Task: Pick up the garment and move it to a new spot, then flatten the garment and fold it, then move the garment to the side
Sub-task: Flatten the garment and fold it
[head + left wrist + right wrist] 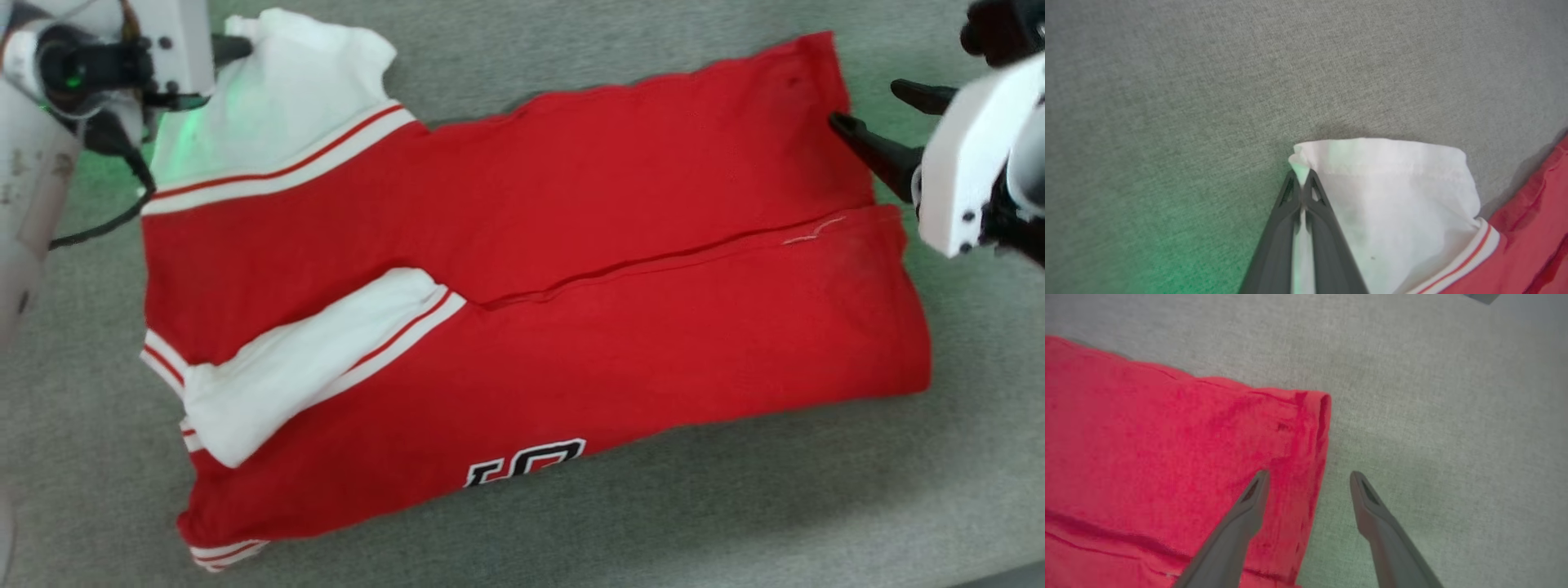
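The garment (571, 245), a red jersey with white-and-red striped trim, lies folded lengthwise on the grey fabric surface, part of its black lettering showing at the near edge. A white sleeve lies at the far left corner (1392, 192). My left gripper (1302, 179) is shut on the tip of that white corner; in the head view its fingers (233, 49) reach into the white cloth. My right gripper (1310, 477) stands open astride the garment's red right edge (1314, 428), one finger over the cloth, the other over the bare surface; it shows at the right (878, 122) in the head view.
Grey fabric surface (735, 523) lies all around the garment, with room on the near side and far side. A green glow from the left wrist falls on the cloth near the left gripper. A dark cable (106, 229) hangs by the left arm.
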Available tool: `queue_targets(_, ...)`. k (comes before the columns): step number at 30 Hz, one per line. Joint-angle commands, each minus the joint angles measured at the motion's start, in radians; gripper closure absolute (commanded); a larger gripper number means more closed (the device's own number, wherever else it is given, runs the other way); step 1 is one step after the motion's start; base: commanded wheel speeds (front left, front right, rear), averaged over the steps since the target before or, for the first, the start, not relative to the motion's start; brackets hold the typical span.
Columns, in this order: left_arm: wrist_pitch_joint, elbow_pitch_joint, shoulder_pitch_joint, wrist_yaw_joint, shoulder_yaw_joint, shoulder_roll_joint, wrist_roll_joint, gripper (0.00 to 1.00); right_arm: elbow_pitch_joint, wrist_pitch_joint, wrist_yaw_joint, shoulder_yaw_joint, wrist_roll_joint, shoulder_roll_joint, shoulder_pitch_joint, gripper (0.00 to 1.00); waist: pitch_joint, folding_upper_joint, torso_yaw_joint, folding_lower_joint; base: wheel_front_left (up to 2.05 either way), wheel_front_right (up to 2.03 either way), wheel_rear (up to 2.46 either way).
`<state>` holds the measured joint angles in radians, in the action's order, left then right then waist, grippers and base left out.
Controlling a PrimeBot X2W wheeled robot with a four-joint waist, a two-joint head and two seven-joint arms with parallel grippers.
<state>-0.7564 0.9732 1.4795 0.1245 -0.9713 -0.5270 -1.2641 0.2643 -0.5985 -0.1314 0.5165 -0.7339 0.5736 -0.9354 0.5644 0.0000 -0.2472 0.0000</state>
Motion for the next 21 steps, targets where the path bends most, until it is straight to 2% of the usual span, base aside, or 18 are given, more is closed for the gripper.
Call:
queue_targets(1,-0.011,0.001,-0.032,0.007,-0.019,0.022,0.003,1.00,0.032,-0.020,0.002,0.018,-0.006,-0.003,-0.029,0.00,0.018,0.0000,0.025,0.0000,0.00,0.00,0.00)
queue_targets(5,0.002,-0.012,-0.027,0.006,-0.027,0.038,0.002,1.00,0.142,-0.077,0.002,0.079,-0.019,-0.021,-0.131,0.00,0.030,0.0000,0.048,0.0000,0.00,0.00,0.00)
queue_targets(9,0.017,-0.045,-0.036,0.007,-0.036,0.046,-0.010,1.00,0.219,-0.057,0.002,0.135,-0.027,-0.031,-0.186,0.00,0.030,0.0000,0.065,0.0000,0.00,0.00,0.00)
queue_targets(10,0.022,-0.052,-0.039,0.007,-0.037,0.048,-0.013,1.00,0.234,-0.052,0.002,0.150,-0.031,-0.034,-0.191,0.23,0.028,0.0000,0.069,0.0000,0.00,0.00,0.00)
queue_targets(11,0.030,-0.061,-0.043,0.007,-0.039,0.049,-0.014,1.00,0.248,-0.045,0.002,0.168,-0.036,-0.036,-0.196,0.62,0.025,0.0000,0.072,0.0000,0.00,0.00,0.00)
queue_targets(12,0.037,-0.068,-0.046,0.007,-0.041,0.049,-0.016,1.00,0.260,-0.036,0.002,0.181,-0.042,-0.035,-0.200,0.90,0.022,0.0000,0.076,0.0000,0.00,0.00,0.00)
queue_targets(13,0.044,-0.075,-0.048,0.007,-0.041,0.050,-0.021,1.00,0.272,-0.025,0.002,0.193,-0.048,-0.033,-0.203,1.00,0.017,0.0000,0.080,0.0000,0.00,0.00,0.00)
queue_targets(21,0.163,-0.154,-0.081,0.007,-0.022,0.066,-0.074,1.00,0.306,0.120,0.002,0.248,-0.122,0.026,-0.176,1.00,-0.105,0.0000,0.148,0.0000,0.00,0.00,0.00)
